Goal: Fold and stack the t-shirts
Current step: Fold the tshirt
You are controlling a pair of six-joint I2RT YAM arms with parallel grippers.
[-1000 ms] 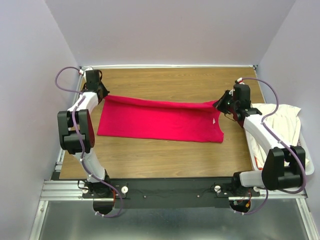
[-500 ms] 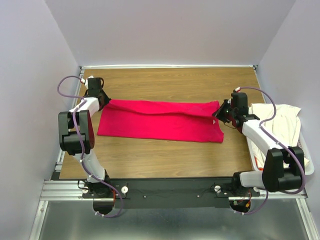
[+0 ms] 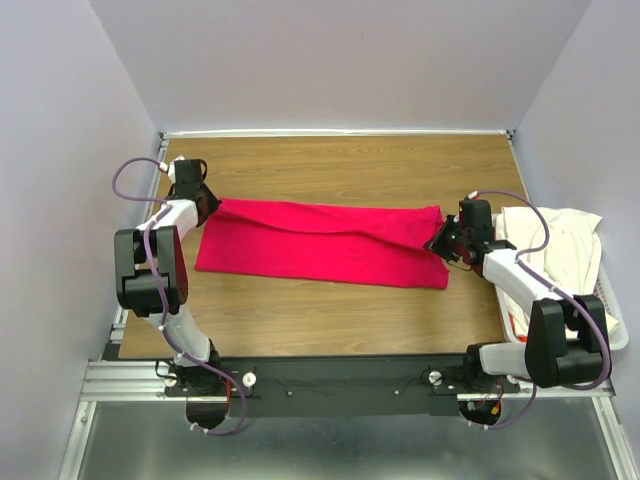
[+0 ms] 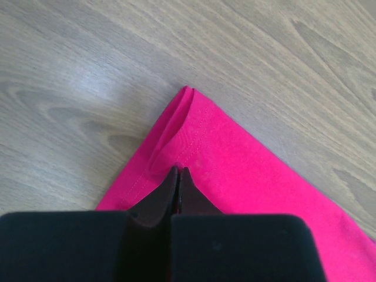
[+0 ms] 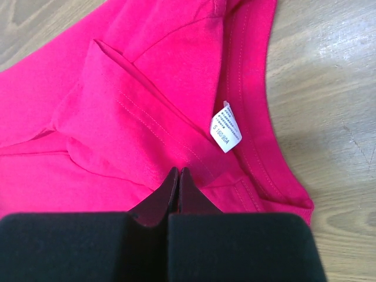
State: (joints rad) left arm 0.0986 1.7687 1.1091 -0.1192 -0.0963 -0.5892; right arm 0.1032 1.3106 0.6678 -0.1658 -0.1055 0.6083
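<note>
The red t-shirt (image 3: 320,245) is spread on the bench (image 3: 350,320), one end pinched by the closed left fingers (image 4: 158,202), its hem end by the closed right fingers (image 5: 157,202). "S 160/80A" is printed on its white label (image 5: 226,127).

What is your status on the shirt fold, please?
Left gripper and right gripper shut on red t-shirt, one at each end. Shirt half-folded on table. Cream t-shirt in basket. Nothing in the way.

Only legible txt, seen via my right wrist cam: small white tag (image 5: 226,127) sewn near the hem of the red t-shirt (image 5: 135,100). Reads approx. "S 160/80A". Finer print lines above that are too small to read.
</note>
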